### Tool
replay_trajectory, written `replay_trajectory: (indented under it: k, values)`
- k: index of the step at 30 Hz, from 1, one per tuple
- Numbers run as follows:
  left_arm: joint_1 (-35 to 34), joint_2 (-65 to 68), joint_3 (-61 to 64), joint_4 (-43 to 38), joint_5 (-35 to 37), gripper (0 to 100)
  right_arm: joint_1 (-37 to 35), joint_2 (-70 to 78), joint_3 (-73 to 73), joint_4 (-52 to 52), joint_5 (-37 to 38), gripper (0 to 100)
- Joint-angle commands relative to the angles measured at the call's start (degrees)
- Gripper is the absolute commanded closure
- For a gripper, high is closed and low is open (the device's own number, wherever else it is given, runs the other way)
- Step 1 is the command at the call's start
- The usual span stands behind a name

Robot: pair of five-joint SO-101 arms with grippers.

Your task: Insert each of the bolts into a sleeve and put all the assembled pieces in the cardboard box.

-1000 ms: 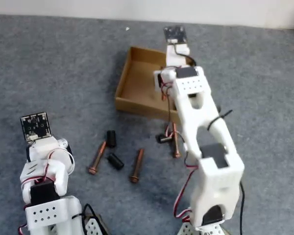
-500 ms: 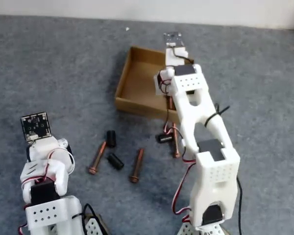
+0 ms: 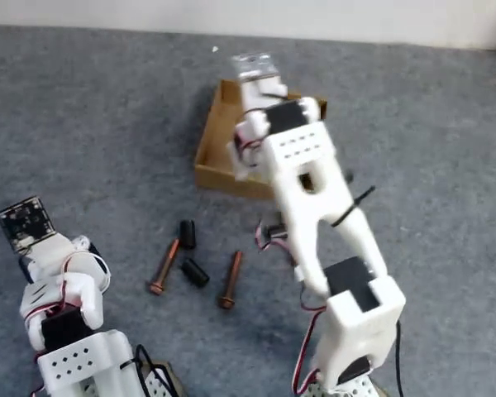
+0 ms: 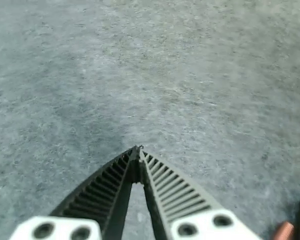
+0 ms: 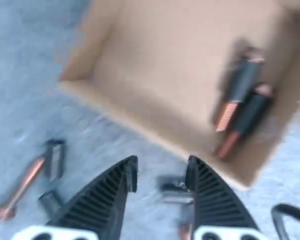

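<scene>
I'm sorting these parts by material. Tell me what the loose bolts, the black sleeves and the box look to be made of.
Loose bolts: metal, probably copper or copper-plated, going by the reddish-brown colour and slight sheen.
Sleeves: matte black, possibly plastic or rubber; the look leaves it open.
Box: plain brown cardboard, dull, with thin walls.

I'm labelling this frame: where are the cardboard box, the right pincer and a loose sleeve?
cardboard box (image 3: pixel 225 179), high view, its front wall.
right pincer (image 5: pixel 161 167), right wrist view, midway between its open fingertips.
loose sleeve (image 3: pixel 187 234), high view, middle of its black body.
</scene>
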Motion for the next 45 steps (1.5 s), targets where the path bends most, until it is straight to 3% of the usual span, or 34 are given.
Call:
replay_trajectory:
  k: [1,7,12,32,36,45]
  values:
    - [-1.6,-0.3,-2.3,-1.4,1.0,98,-7.3,-3.4,-2.4,2.4,-1.2,85.4]
    - [-1.6,-0.3,-2.3,-1.4,1.0,98,-15.4,0.5,-0.8,-1.5,-14.3,85.4]
    - [-1.6,-0.3,-2.2,-1.4,1.0,98,-19.1,7.2,-0.6,-6.1,-18.7,85.4]
    - [-1.6,-0.3,-2.1,-1.3,1.0,98,-20.4,21.8,-0.5,-10.5,-20.0,87.2]
    - [-1.6,-0.3,-2.1,-1.3,1.0,98,-19.3,21.7,-0.5,-10.1,-19.8,99.6]
    - [-1.6,-0.3,-2.1,-1.3,1.0,98,-15.2,9.5,-0.2,-2.8,-15.4,99.4]
